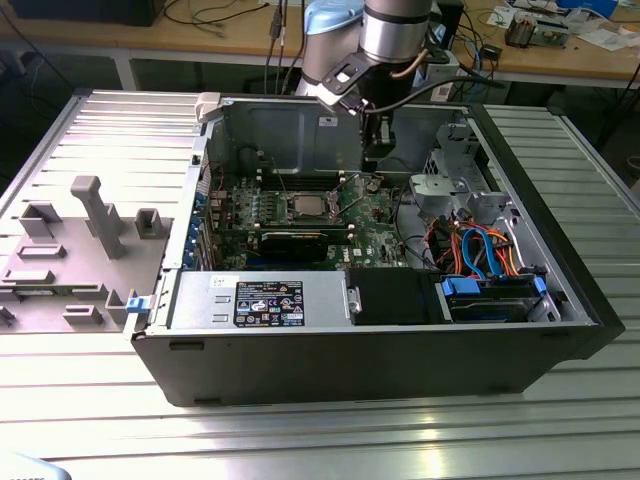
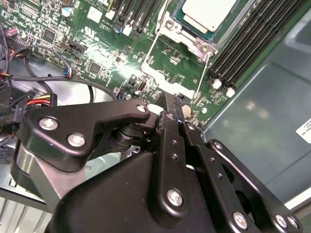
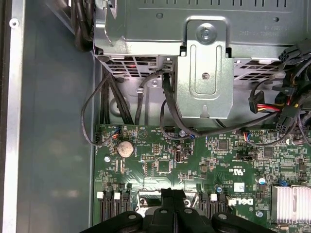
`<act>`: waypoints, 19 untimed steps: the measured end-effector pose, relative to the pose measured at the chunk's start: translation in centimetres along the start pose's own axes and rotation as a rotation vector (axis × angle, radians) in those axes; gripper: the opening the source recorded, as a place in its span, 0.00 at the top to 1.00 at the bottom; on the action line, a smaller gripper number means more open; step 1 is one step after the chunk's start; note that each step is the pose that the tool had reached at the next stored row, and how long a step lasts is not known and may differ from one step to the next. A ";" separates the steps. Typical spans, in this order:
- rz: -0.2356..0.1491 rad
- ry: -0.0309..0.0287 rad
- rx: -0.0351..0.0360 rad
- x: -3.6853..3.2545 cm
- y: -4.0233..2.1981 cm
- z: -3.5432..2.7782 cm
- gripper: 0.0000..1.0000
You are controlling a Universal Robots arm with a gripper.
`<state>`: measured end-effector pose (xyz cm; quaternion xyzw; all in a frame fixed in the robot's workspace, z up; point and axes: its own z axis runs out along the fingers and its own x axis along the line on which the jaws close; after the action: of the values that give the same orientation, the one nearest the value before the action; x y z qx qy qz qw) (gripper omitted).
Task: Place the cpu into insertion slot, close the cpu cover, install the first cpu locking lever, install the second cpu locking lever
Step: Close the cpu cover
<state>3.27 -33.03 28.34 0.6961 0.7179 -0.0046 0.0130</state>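
Black metal links, bolted with bright round screw heads, form the claw [image 2: 171,103]. We see its two narrow fingers pressed together along a thin seam, with nothing visible between them. The tips sit close over the glossy green motherboard [image 2: 97,53]; we cannot tell whether they touch it.

Just ahead of the tips lies the socket. The cpu [image 2: 211,10], a flat square chip with a dull silver-grey top, is seated in it. The cpu cover [image 2: 187,34], a thin bright metal frame stands open, swung off the chip toward the claw. Its two sides [image 2: 153,51], thin steel strips, run from the socket's sides toward the claw, and its bright end plate is near the tips. We cannot tell how the locking levers stand.

Long black memory slots [image 2: 252,43] with white end clips flank the socket. On the far side of the claw we note a round silver coin cell [image 3: 125,148], a finned aluminium heatsink [image 3: 290,204] and a folded sheet-steel bracket [image 3: 206,73].

In the exterior view the socket is to the exterior view's left of the claw and lower, inside the open dark case [image 1: 350,360], which rests on a ribbed aluminium table [image 1: 300,430].
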 end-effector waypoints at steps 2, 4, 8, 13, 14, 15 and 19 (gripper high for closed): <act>0.000 0.0007 0.0001 0.00 0.04 0.05 0.89; 0.000 0.0013 0.0003 0.01 0.20 0.11 0.89; 0.000 0.0012 0.0022 0.07 0.96 0.22 0.89; 0.000 0.0012 0.0026 0.09 1.18 0.33 0.89; 0.000 0.0012 0.0026 0.09 1.22 0.34 0.89; 0.000 0.0012 0.0027 0.10 1.25 0.36 0.89; 0.000 0.0013 0.0064 0.16 1.75 0.78 0.89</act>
<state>5.02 -32.84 27.58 0.6960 0.7179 -0.0064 0.0103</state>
